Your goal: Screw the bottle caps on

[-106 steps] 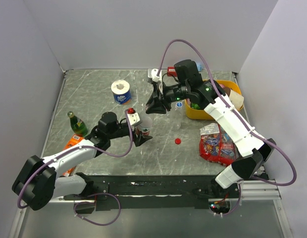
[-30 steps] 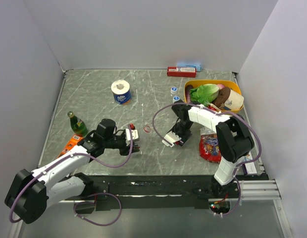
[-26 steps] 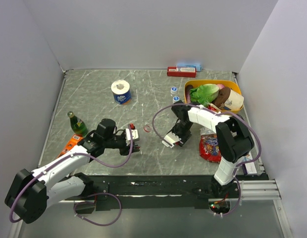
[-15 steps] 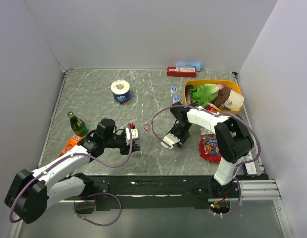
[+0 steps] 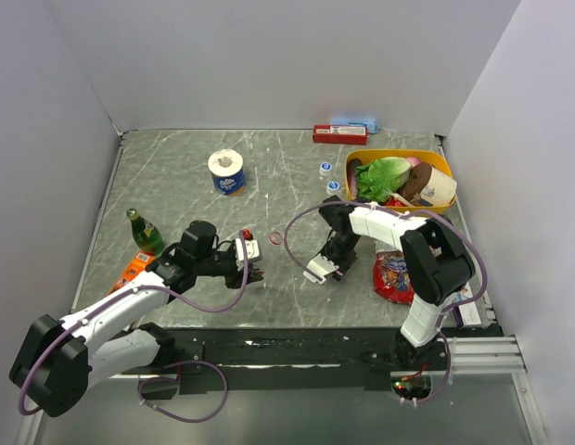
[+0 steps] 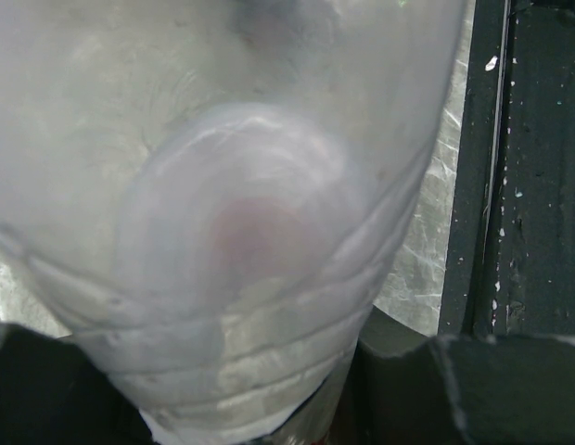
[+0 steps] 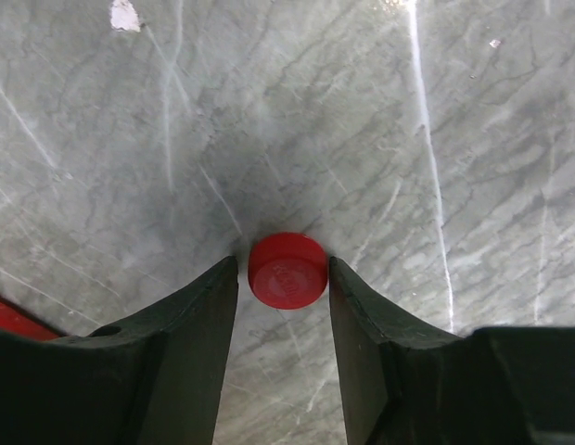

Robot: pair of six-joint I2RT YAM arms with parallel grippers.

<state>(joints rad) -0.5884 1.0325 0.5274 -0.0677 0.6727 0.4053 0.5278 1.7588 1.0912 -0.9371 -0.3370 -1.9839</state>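
Narrowing right fingers [image 7: 185, 343] round red cap [image 7: 287, 270] since a second ago | left fingers [image 6: 408, 389] unchanged, clamping clear bottle [image 6: 260, 232]

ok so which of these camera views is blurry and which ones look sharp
Left wrist: the clear bottle fills the frame, too close, milky and out of focus. Right wrist: sharp, the red cap and the veined table crisp, a soft shadow round the cap. Top external: evenly lit, in focus.
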